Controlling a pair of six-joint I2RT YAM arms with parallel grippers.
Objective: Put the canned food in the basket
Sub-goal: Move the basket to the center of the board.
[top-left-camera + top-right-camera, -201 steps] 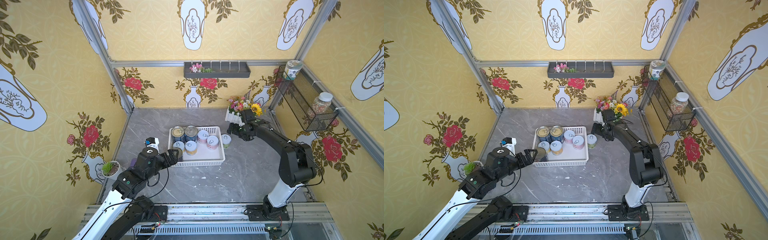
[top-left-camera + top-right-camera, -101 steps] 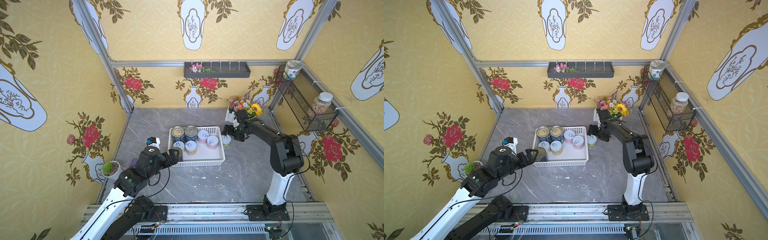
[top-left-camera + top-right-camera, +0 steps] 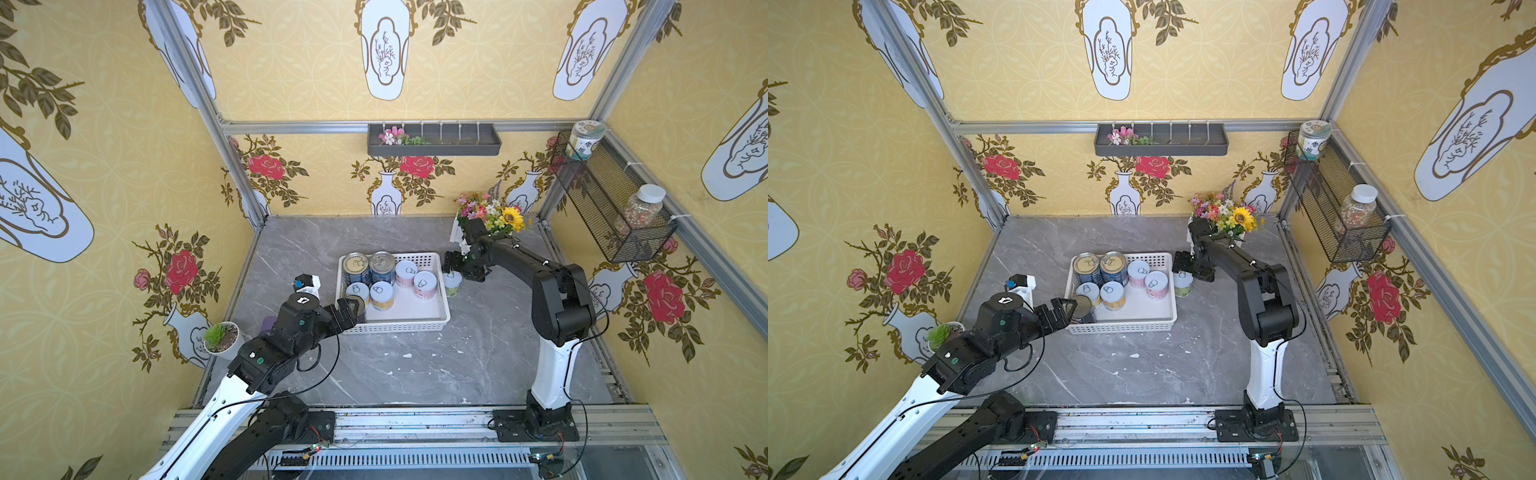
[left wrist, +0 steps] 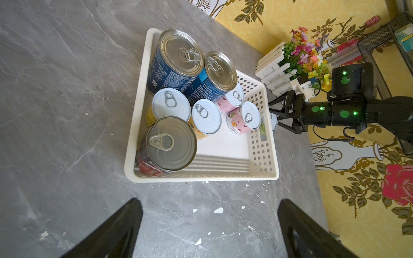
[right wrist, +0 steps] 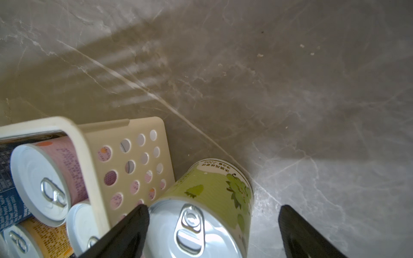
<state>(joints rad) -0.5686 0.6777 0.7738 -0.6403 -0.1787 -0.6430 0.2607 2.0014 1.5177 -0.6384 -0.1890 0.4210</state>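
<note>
Just outside the basket (image 5: 125,156) wall, the green can (image 5: 214,183) stands on the table (image 5: 290,111) between the right gripper's (image 5: 213,208) spread jaws, with one jaw in the tight gap, so closing could snag the basket or tip the can.

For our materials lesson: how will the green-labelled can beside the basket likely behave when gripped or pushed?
The green-labelled can looks like rigid metal, so it probably won't flex. Its smooth round side may slip, and if tipped it could roll on the flat table. Standing upright and squat beside the basket, it seems fairly stable.
</note>
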